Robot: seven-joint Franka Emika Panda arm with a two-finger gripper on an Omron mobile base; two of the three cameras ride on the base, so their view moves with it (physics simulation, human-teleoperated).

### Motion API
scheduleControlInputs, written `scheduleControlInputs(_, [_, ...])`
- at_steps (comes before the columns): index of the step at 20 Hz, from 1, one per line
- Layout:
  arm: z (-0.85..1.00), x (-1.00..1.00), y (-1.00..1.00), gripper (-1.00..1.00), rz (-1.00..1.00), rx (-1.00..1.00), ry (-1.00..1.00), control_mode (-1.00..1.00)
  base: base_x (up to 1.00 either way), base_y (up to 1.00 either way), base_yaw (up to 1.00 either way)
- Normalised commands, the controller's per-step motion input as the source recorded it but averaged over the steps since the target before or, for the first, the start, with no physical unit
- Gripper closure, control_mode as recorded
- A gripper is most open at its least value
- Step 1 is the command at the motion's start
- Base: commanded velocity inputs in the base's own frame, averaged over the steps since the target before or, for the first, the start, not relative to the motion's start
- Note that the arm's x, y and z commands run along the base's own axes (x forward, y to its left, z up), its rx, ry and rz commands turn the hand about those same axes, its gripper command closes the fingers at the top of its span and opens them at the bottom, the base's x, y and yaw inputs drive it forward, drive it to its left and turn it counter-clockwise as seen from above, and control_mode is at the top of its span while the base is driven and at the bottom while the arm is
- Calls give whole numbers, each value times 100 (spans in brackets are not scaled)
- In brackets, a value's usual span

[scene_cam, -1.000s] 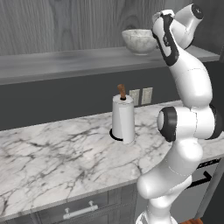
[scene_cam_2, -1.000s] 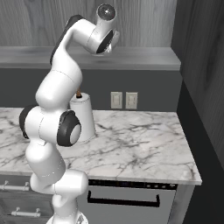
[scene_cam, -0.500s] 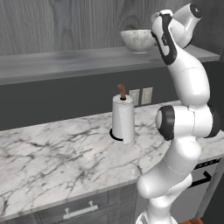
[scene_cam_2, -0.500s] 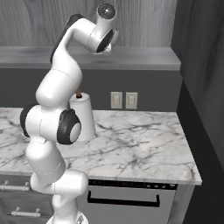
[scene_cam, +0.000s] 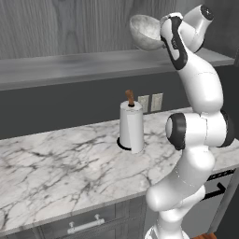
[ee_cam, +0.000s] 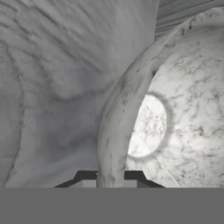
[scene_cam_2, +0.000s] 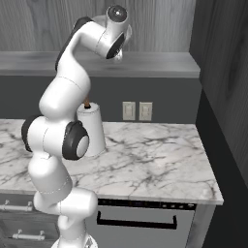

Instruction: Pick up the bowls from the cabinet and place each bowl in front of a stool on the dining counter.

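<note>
Grey shelf and marble counter

A paper towel roll [scene_cam: 131, 126] is borne upright on the veined marble counter [scene_cam: 56, 161], below the long grey slab shelf [scene_cam: 70, 65].

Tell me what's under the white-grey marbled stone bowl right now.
The white-grey marbled stone bowl is tilted above the long grey slab shelf, its rim pinched in the gripper. Bare shelf shows beneath; the arm covers the shelf just right of it.

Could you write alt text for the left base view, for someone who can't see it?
A white robot arm lifts a marbled stone bowl, tipped on its side, above a long grey shelf. Below, a paper towel roll stands on a marble counter.
</note>
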Motion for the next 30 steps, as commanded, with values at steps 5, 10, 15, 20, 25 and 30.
scheduleControlInputs(5, [0, -9, -4, 100, 0, 1, -11, -100, 0, 0, 0])
scheduleControlInputs(10, [0, -27, -10, 100, -1, 1, -8, -100, 0, 0, 0])
scheduleControlInputs(15, [0, -58, -7, 100, -3, 0, -6, -100, 0, 0, 0])
scheduleControlInputs(20, [0, -83, -38, 100, -5, 0, -4, -100, 0, 0, 0])
scheduleControlInputs(25, [0, -95, -65, 100, -9, 0, -2, -100, 0, 0, 0])
scheduleControlInputs(30, [0, -100, -66, 100, -7, 0, -2, -100, 0, 0, 0])
